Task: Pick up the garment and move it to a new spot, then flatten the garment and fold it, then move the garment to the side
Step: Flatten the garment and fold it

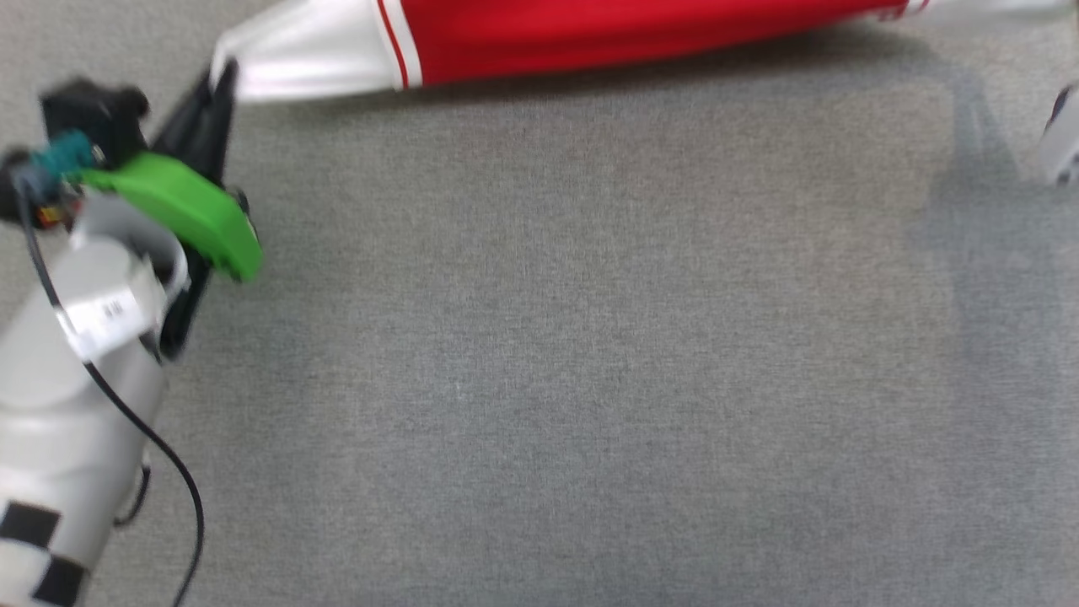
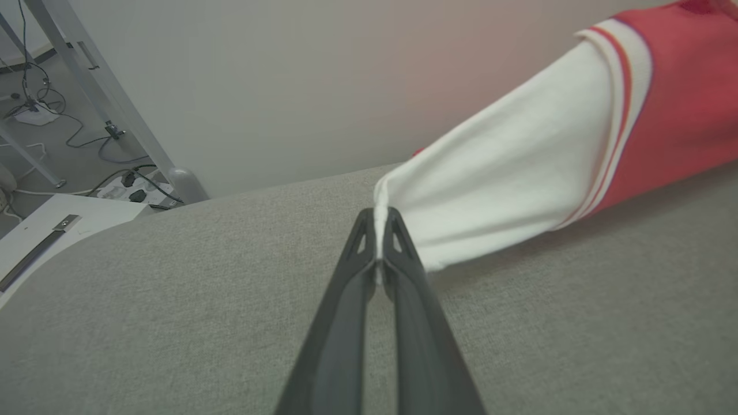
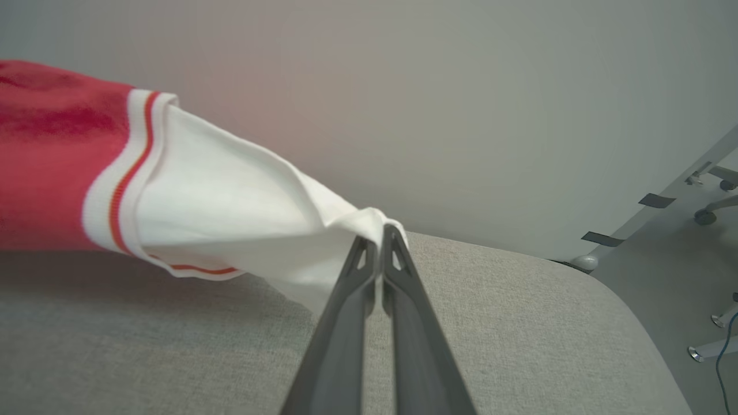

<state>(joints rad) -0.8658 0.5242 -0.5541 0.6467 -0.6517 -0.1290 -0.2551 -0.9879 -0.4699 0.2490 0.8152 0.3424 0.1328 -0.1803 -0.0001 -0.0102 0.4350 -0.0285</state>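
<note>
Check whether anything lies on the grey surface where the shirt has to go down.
Nothing visible does. The left gripper and right gripper each pinch the shirt, stretched above the grey surface.

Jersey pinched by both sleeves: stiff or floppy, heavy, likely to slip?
Likely floppy: the garment creases toward the left gripper and right gripper. Probably light: small pinches carry it. Might slip: little cloth in each grip.

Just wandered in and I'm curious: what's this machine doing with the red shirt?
The robot holds the red T-shirt by its two white sleeves: the left claw is shut on one sleeve's edge, the right claw on the other. The shirt hangs stretched between them over the grey padded surface, not yet laid flat.
</note>
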